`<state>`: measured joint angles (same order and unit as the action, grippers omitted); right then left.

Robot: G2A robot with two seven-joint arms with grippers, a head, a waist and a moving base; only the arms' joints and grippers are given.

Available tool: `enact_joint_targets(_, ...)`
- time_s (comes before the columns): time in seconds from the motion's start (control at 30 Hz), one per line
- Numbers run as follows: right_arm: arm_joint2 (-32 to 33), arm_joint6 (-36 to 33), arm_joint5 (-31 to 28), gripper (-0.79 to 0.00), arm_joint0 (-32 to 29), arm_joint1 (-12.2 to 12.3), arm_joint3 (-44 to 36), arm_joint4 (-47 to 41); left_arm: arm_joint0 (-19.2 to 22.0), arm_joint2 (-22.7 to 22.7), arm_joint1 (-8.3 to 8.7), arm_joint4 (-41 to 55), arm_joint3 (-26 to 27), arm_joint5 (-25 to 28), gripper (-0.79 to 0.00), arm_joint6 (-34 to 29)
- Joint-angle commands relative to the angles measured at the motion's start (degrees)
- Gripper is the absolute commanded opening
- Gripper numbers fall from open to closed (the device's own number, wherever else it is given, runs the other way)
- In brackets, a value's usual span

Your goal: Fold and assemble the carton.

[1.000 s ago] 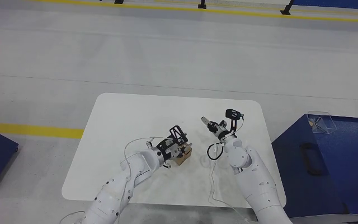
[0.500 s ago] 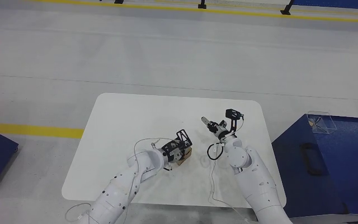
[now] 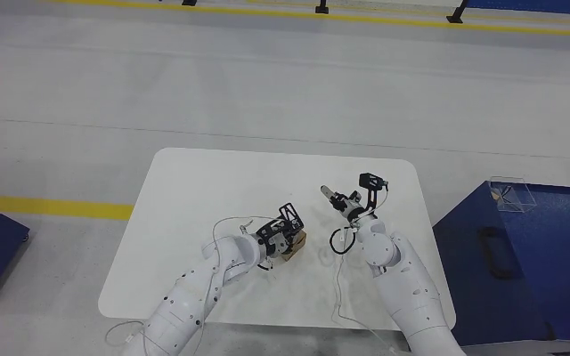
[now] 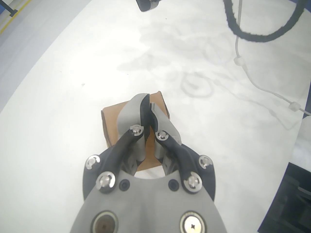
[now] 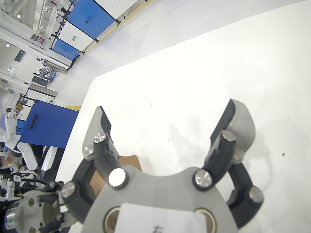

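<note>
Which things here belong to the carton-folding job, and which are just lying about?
Job: small brown cardboard carton; left gripper, shut over it; right gripper, open, held apart; white rounded table.
Lying about: clear plastic box on dark blue cabinet; yellow floor line.

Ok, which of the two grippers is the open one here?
The right gripper, spread wide with nothing between its jaws; the left gripper is shut, right at the carton.

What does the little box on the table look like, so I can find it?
Look at the white table. Near its middle, right under the tips of the left gripper, sits the carton. It is the only brown cardboard thing there.
</note>
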<state>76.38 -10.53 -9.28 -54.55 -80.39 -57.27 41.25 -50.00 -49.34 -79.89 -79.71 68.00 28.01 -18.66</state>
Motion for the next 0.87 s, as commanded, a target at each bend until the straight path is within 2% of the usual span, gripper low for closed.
enact_joint_targets(0.0, 0.0, 0.0, 0.0, 0.000, 0.0, 0.0, 0.0, 0.0, 0.2, -0.2, -0.12, 0.4, 0.1, -0.7, -0.785, 1.5)
enact_joint_targets(0.13, 0.0, 0.0, 0.0, 0.000, 0.0, 0.0, 0.0, 0.0, -0.6, -0.9, 0.04, 0.6, 0.7, -1.0, -0.785, 4.7)
enact_joint_targets(0.37, 0.0, 0.0, 0.0, 0.000, 0.0, 0.0, 0.0, 0.0, 0.6, 0.7, -0.72, 1.2, -1.7, -1.1, -0.785, 1.9)
enact_joint_targets(0.5, 0.0, 0.0, 0.0, 0.000, 0.0, 0.0, 0.0, 0.0, -0.8, -0.9, -0.45, 0.1, 1.2, -4.7, -0.785, 9.0)
enact_joint_targets(0.7, 0.0, 0.0, 0.0, 0.000, 0.0, 0.0, 0.0, 0.0, -6.4, -3.8, 1.03, -4.9, 8.3, -7.0, -0.785, 17.3)
enact_joint_targets(0.73, 0.0, 0.0, 0.0, 0.000, 0.0, 0.0, 0.0, 0.0, -6.7, -3.9, 1.11, -5.0, 8.7, -6.9, -0.631, 17.8)
enact_joint_targets(0.77, 0.0, 0.0, 0.0, 0.000, 0.0, 0.0, 0.0, 0.0, -6.7, -3.9, 1.11, -5.0, 8.7, -6.9, 0.000, 17.8)
enact_joint_targets(0.8, 0.0, 0.0, 0.0, 0.000, 0.0, 0.0, 0.0, 0.0, -6.7, -3.9, 1.11, -5.1, 8.7, -7.0, -0.784, 17.8)
enact_joint_targets(0.83, 0.0, 0.0, 0.0, 0.000, 0.0, 0.0, 0.0, 0.0, -6.8, -4.0, 1.13, -5.1, 8.8, -7.0, -0.779, 17.9)
